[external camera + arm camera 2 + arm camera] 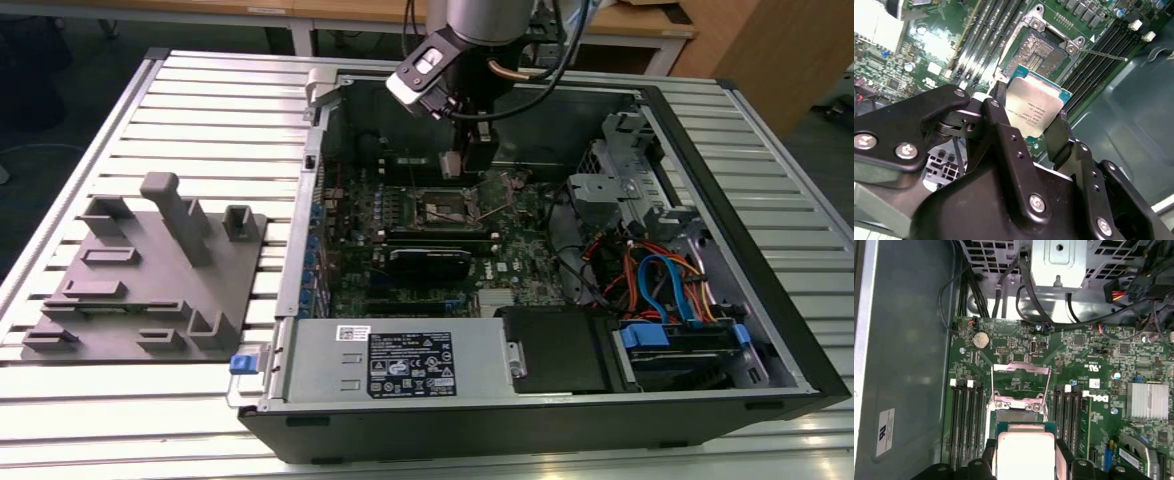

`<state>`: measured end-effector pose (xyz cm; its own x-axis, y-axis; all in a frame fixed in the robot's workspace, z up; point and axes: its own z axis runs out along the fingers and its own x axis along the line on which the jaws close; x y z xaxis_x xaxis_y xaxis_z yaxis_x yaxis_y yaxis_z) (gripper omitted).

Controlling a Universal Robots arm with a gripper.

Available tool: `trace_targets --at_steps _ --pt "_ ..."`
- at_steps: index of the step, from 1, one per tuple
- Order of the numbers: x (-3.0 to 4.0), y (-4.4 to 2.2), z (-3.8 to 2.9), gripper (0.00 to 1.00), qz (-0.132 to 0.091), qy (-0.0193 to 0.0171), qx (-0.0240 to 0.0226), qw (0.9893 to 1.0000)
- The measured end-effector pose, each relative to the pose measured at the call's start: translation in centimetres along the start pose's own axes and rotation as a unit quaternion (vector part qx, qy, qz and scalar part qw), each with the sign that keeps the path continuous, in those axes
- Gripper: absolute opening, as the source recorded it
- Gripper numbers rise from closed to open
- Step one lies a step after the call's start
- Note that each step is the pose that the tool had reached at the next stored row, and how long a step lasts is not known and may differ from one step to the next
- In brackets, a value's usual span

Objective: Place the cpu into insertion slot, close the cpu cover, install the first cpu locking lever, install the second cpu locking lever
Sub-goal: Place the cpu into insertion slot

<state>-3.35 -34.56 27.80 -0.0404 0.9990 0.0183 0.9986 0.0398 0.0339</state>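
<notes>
Overview plus two close-ups.
Exterior view looks down on the case [534, 425]; both wrist views face the slot [1046, 47] [1019, 416] closely.

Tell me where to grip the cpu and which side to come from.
Grip the cpu by two opposite thin edges, coming from above its flat metal top, as the gripper does now, fingers pinching the sides. It is a thin square plate, so the edges likely give the best purchase, and the underside stays free toward the insertion slot.

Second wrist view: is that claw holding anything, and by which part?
The gripper holds the cpu, pinched by two opposite side edges.
</notes>
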Motion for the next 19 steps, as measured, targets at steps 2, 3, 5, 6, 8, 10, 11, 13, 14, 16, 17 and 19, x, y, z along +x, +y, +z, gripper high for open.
trace_targets --at_steps 2,3,5,6,8,10,11,13,14,16,17,19 --pt "0.14 -0.01 0.37 0.54 0.001 -0.0003 0.0000 1.0000" --pt "0.16 -0.01 0.55 0.54 0.001 -0.0009 0.0001 1.0000" --pt "0.16 -0.03 0.92 0.54 0.002 -0.0017 0.0000 1.0000" --pt "0.16 -0.04 1.10 0.54 0.003 -0.0020 0.0001 1.0000" --pt "0.15 -0.05 1.43 0.54 0.003 -0.0023 0.0001 1.0000" --pt "0.15 -0.06 1.55 0.54 0.003 -0.0024 0.0001 1.0000" --pt "0.15 -0.06 1.55 0.54 0.003 -0.0025 0.0002 1.0000" --pt "0.15 -0.06 1.61 0.54 0.003 -0.0024 0.0001 1.0000" --pt "0.15 -0.06 1.65 0.54 0.003 -0.0024 0.0001 1.0000" --pt "0.15 -0.06 1.66 0.54 0.003 -0.0024 0.0001 1.0000" --pt "0.15 -0.06 1.66 0.54 0.003 -0.0024 0.0001 1.0000" --pt "0.15 -0.06 1.66 0.54 0.003 -0.0024 0.0001 1.0000"
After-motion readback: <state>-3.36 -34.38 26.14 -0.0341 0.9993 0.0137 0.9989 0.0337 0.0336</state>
